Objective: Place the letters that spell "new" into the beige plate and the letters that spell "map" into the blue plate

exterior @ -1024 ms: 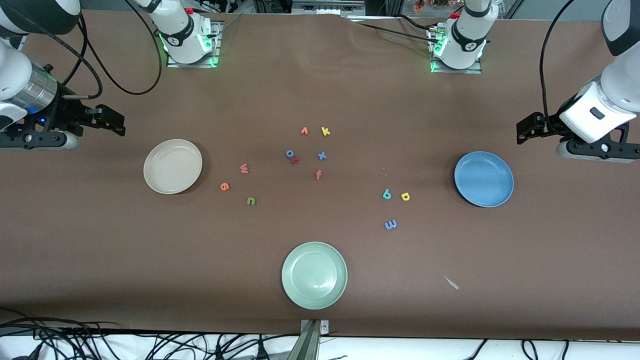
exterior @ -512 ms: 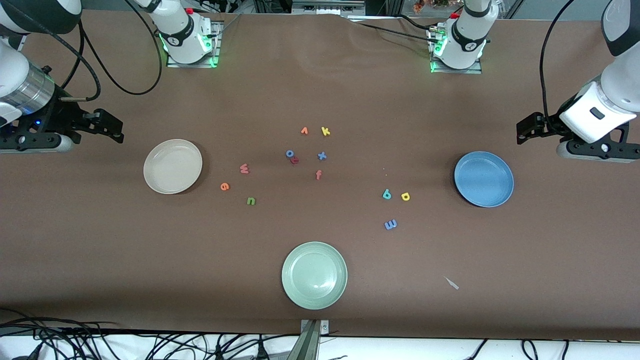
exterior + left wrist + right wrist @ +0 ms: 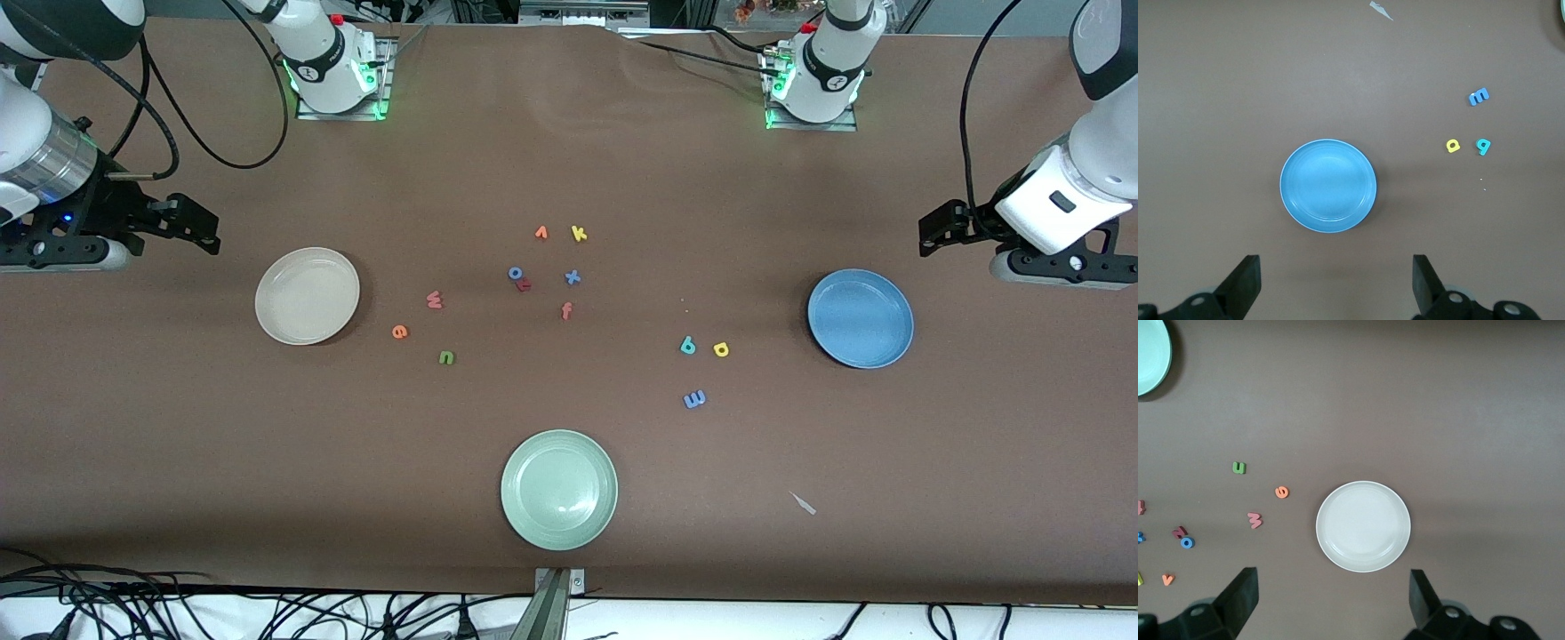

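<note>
I see both arms raised at the worktop's ends. My left gripper (image 3: 1335,287) hangs beside the blue plate (image 3: 860,318), jaws wide and empty; m, a, p lie near it. My right gripper (image 3: 1331,603) hangs beside the beige plate (image 3: 307,295), jaws wide, empty; w, e, n nearby.

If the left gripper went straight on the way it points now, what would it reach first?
Probably the blue plate. The left gripper hangs open, pointing down at the table, and its wrist view centres the empty plate just ahead of the fingers. It might instead land on bare table beside the rim; depth is hard to judge.
</note>
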You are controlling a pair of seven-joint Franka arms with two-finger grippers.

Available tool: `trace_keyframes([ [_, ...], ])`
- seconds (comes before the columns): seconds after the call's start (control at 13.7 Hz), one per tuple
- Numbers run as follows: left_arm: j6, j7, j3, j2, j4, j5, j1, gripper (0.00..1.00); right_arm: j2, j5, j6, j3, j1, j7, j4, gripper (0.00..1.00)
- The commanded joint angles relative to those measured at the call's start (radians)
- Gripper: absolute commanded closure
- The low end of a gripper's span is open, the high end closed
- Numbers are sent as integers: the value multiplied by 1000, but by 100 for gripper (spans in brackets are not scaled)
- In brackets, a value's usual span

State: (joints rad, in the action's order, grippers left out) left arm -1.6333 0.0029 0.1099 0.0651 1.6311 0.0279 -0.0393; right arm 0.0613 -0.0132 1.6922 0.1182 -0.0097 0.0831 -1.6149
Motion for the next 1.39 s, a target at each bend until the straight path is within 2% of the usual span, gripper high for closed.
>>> trace_keyframes([
  [0.0,-13,12,5,-15,18,-6,-10,0,-6,2,6,6,0,9,0,0],
  [0.37,-11,5,5,30,-36,-16,7,0,-3,2,-5,6,2,3,23,0],
  [0.73,-16,2,34,136,-43,-14,73,0,-9,12,-6,-2,-3,7,24,0],
  [0.8,-19,5,37,175,-48,-17,78,0,-6,31,-8,-5,-6,1,26,0],
  [0.88,-26,9,43,224,-92,-20,88,0,-3,54,-8,-6,-6,1,26,0],
  [1.1,-30,37,45,390,-252,-22,128,0,0,46,-34,17,13,-11,15,0],
  [1.32,-142,171,47,482,-284,-25,154,0,22,47,-35,21,54,6,13,0],
])
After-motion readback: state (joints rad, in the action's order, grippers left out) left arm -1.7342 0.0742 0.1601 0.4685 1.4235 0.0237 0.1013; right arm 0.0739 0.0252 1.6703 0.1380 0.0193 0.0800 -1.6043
